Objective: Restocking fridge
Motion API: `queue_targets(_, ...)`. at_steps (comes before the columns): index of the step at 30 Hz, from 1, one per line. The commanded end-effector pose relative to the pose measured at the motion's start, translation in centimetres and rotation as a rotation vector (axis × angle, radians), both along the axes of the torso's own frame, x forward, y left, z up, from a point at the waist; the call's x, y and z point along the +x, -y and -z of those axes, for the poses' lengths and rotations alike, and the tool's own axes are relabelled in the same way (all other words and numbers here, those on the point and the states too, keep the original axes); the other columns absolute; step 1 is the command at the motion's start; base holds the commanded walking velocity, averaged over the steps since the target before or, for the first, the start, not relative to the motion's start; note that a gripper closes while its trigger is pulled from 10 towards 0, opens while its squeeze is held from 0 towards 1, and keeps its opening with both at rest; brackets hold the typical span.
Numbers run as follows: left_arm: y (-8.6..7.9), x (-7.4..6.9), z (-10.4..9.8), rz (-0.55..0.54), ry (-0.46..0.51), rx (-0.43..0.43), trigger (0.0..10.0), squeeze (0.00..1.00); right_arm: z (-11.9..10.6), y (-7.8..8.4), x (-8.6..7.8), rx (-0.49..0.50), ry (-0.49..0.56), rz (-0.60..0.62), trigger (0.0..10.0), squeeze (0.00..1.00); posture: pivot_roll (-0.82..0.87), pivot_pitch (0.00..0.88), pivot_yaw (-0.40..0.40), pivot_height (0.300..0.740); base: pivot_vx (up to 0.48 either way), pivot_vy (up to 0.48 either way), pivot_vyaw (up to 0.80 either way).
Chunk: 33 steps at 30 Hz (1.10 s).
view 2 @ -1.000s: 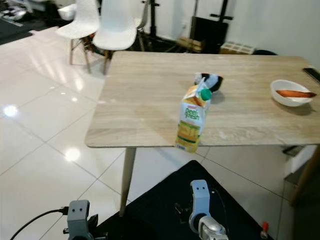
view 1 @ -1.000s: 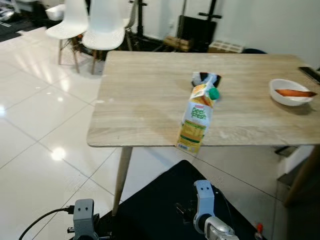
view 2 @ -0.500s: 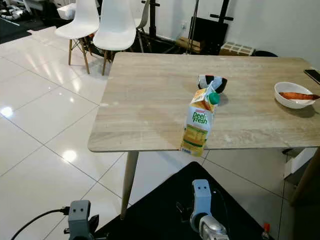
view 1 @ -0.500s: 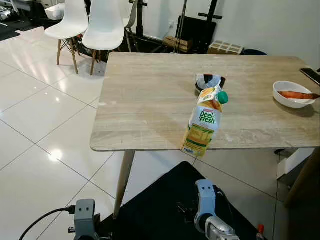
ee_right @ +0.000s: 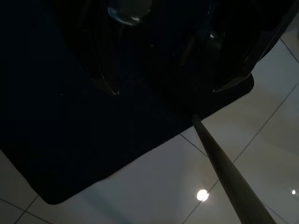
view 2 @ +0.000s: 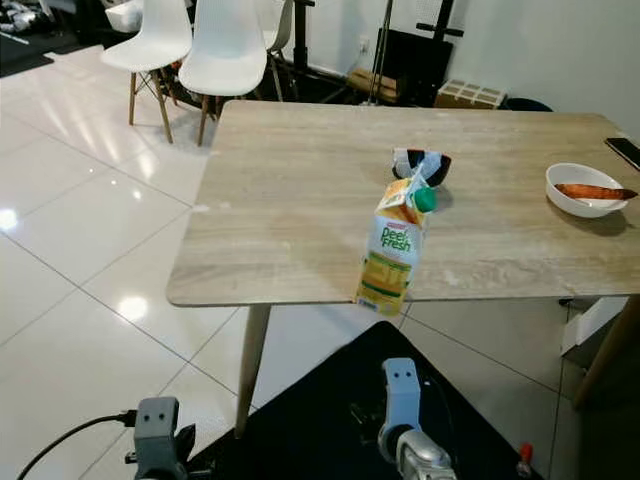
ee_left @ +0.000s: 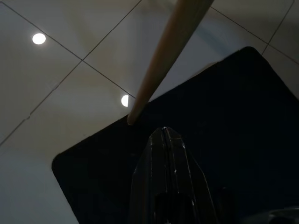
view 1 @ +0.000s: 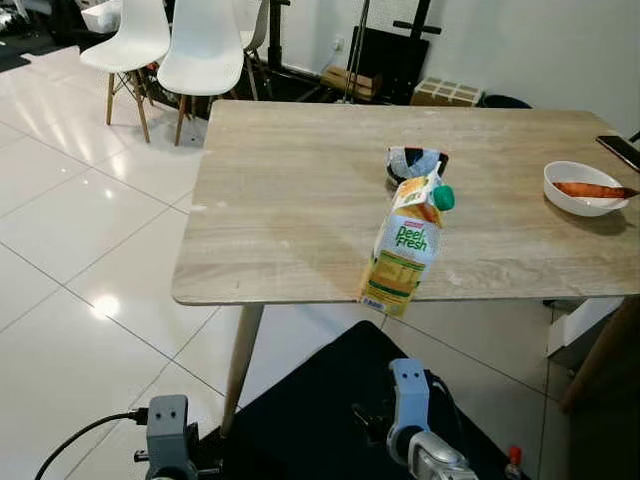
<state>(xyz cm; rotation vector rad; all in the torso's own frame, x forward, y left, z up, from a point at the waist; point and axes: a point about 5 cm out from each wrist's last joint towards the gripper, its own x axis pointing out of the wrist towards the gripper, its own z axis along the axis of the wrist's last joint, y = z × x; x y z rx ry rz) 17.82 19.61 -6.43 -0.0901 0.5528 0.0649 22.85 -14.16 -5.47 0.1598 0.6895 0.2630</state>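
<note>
A yellow and green juice carton with a green cap stands at the front edge of a light wooden table. Just behind it sits a small dark bowl. Both arms hang low beside a black mat, far below the carton. In the left wrist view my left gripper is shut with nothing in it, pointing at the mat near a table leg. The right wrist view is very dark; my right gripper appears open over the mat, its fingertips apart.
A white bowl holding an orange vegetable sits at the table's right side, and a dark phone lies at the far right edge. White chairs stand on the glossy tiled floor beyond the table's left corner. Black stands and boxes line the back wall.
The whole picture has shifted a little, so the camera moved. The carton, the bowls and both arms keep their places.
</note>
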Motion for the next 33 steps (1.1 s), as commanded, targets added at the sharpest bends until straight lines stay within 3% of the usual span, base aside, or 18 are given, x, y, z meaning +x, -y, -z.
queue_targets(1,0.54,-0.24,0.23,0.000,-0.009,-0.012,10.0,0.00,0.12,0.40,-0.16,-0.005,-0.008,0.013,10.0,0.00,0.01,0.061,-0.077,0.740,0.000,-0.326,0.00)
queue_targets(12,0.51,-0.31,0.31,-0.002,-0.016,-0.014,10.0,0.00,0.11,0.47,-0.14,-0.008,-0.008,0.012,10.0,0.00,0.01,0.059,-0.079,0.740,0.000,-0.390,0.00)
queue_targets(33,0.48,-0.40,0.29,-0.043,-0.004,-0.036,10.0,0.00,0.08,0.49,-0.06,-0.015,-0.011,0.008,10.0,0.00,0.01,0.074,-0.096,0.740,0.000,0.000,0.00)
